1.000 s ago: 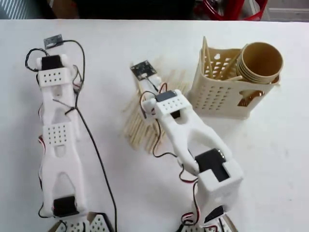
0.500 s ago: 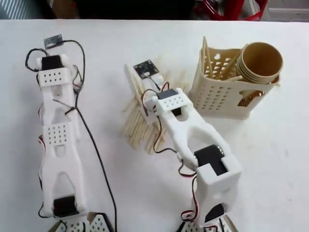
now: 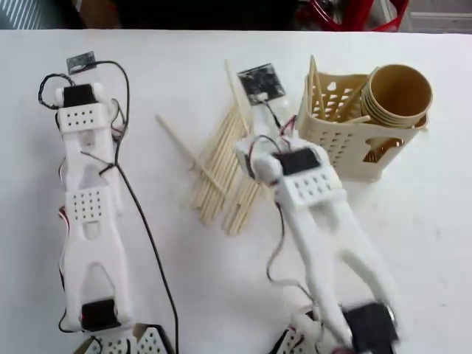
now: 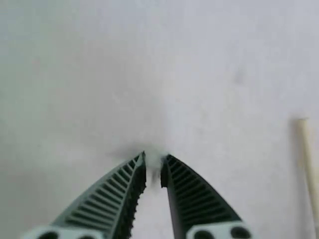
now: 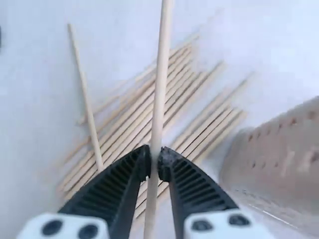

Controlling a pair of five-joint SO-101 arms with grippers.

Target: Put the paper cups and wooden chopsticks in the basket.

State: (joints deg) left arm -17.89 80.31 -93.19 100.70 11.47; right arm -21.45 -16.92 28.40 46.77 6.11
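Right wrist view: right gripper (image 5: 153, 164) clenched on one chopstick (image 5: 160, 99), pinched low, with most of its length jutting ahead. That overhang could swivel or slip in the jaws, or snag the basket (image 3: 332, 151) wall. Beneath lies the pile (image 3: 221, 177) mid-table, a stray (image 3: 184, 150) beside it. Toward the far right corner, cups (image 3: 398, 96) and upright sticks crowd the basket's opening. Left gripper (image 4: 153, 172) closed, empty, near the left edge.
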